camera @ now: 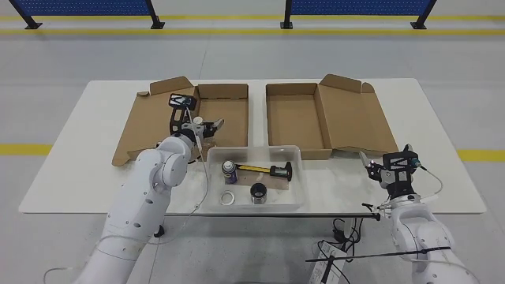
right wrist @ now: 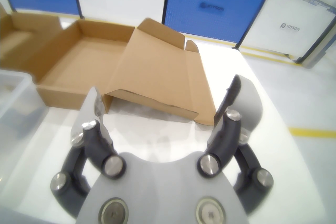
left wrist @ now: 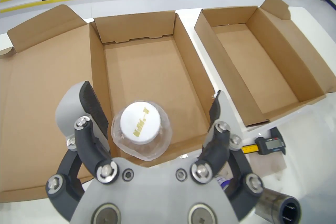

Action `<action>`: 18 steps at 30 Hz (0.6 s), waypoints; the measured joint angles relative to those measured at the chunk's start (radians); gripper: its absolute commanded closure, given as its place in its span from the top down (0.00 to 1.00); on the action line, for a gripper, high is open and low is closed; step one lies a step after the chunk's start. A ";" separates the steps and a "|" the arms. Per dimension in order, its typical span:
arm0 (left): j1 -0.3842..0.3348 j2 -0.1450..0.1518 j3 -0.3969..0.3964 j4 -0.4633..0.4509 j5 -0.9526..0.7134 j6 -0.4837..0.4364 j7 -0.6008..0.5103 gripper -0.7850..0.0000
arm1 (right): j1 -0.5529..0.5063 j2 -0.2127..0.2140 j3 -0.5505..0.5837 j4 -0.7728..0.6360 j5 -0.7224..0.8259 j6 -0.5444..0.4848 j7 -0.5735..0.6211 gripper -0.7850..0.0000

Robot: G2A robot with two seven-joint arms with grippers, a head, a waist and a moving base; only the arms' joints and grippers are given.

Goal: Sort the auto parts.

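Note:
A clear bottle with a white cap point(left wrist: 140, 122) stands upright in the left cardboard box point(left wrist: 157, 72), close to its near wall. My left gripper point(left wrist: 152, 96) is open around it; one pad sits close beside the bottle, the other stays well apart. In the top view the left gripper point(camera: 201, 125) hangs over the left box point(camera: 233, 110). The right cardboard box point(camera: 293, 122) holds nothing. My right gripper point(right wrist: 164, 88) is open with nothing between its fingers, well above the table at the front right point(camera: 387, 163).
A clear plastic bin point(camera: 292, 181) in front of the boxes holds a digital caliper point(camera: 264, 169), a purple-labelled can point(camera: 229, 171), a white ring point(camera: 227, 198) and a dark metal cylinder point(camera: 259, 194). Both boxes' lids are folded outward. Bare table surrounds the right gripper.

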 measured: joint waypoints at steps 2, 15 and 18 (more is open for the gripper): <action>0.006 0.001 -0.011 -0.035 -0.007 0.009 -0.006 1.00 | 0.000 0.000 0.000 0.000 0.000 0.000 0.000 1.00; 0.042 0.013 -0.044 -0.290 -0.072 -0.113 -0.206 1.00 | 0.000 0.000 0.000 0.000 0.000 0.000 0.000 1.00; 0.052 0.016 -0.043 -0.344 -0.091 -0.133 -0.258 1.00 | 0.000 0.000 0.000 0.000 0.000 0.000 0.000 1.00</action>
